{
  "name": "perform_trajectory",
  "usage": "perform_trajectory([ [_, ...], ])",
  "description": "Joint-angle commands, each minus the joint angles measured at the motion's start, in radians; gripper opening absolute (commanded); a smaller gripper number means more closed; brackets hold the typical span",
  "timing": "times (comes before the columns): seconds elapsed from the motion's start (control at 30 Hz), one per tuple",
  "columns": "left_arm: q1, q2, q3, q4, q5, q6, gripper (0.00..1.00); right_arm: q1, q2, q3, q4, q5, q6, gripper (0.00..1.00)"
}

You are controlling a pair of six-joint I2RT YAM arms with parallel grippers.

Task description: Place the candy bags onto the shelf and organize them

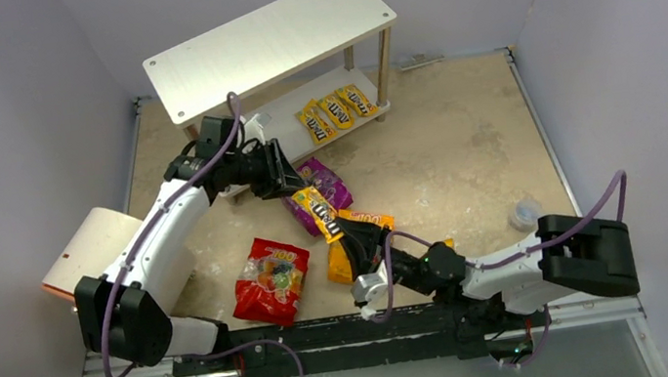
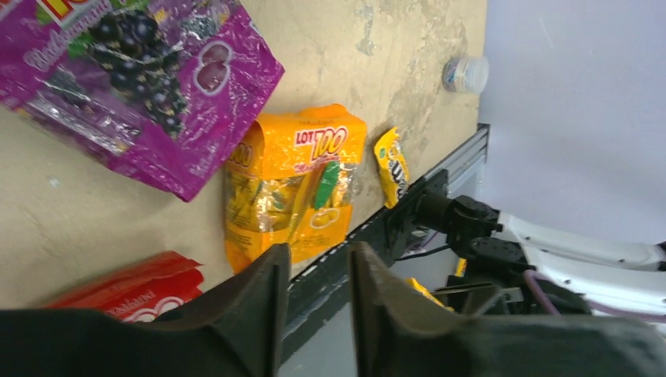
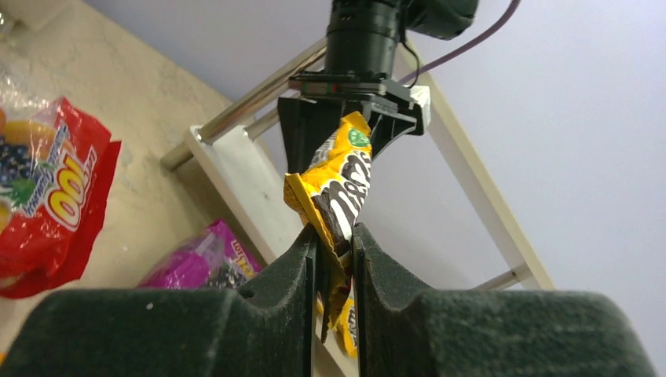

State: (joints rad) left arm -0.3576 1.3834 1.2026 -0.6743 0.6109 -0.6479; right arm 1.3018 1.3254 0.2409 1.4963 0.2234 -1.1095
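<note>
While my right hand is clamped on the lower end of a packet, the packet stands up from its fingers towards the left hand, whose tips sit right at the packet's upper end. In the left wrist view that hand's fingers stand a little apart, and I see nothing between them. Both hands hang above the table, over the spot where the purple bag and orange bag lie close together. The red bag lies to their left, nearer the arm bases. The shelf stands at the far side, beyond the left hand, with three packets in a row on its lower board.
</note>
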Motion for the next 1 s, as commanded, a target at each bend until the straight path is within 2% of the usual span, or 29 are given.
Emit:
perform_trajectory([
  [0.0,0.017,-0.009,0.037,0.047,0.005,0.080,0.42,0.007,-0.033,0.013,0.118,-0.025,0.059,0.00],
  [0.1,0.025,-0.008,0.054,0.040,-0.024,0.095,0.54,0.007,-0.038,0.016,0.099,-0.015,0.078,0.00],
  [0.2,0.037,-0.027,0.087,0.008,-0.078,0.117,0.58,0.007,-0.072,0.031,-0.025,0.015,0.112,0.00],
  [0.27,0.041,-0.065,0.110,-0.022,-0.163,0.123,0.69,0.007,-0.107,0.038,-0.104,0.031,0.136,0.00],
  [0.37,0.042,-0.163,0.122,-0.043,-0.292,0.129,0.73,0.006,-0.158,0.044,-0.232,0.033,0.189,0.00],
  [0.53,0.042,-0.347,0.065,-0.061,-0.419,0.128,0.78,-0.004,-0.176,0.114,-0.466,0.074,0.223,0.01],
  [0.63,0.042,-0.460,0.008,-0.089,-0.541,0.124,0.83,-0.035,-0.138,0.150,-0.485,0.098,0.210,0.00],
  [0.73,0.042,-0.573,-0.060,-0.106,-0.665,0.117,0.87,-0.122,-0.085,0.207,-0.471,0.034,0.207,0.00],
  [0.87,0.042,-0.703,-0.147,-0.091,-0.702,0.125,0.90,-0.249,0.041,0.328,-0.487,-0.104,0.218,0.02],
  [0.97,0.042,-0.781,-0.192,-0.090,-0.756,0.130,0.92,-0.297,0.190,0.398,-0.371,-0.141,0.138,0.03],
])
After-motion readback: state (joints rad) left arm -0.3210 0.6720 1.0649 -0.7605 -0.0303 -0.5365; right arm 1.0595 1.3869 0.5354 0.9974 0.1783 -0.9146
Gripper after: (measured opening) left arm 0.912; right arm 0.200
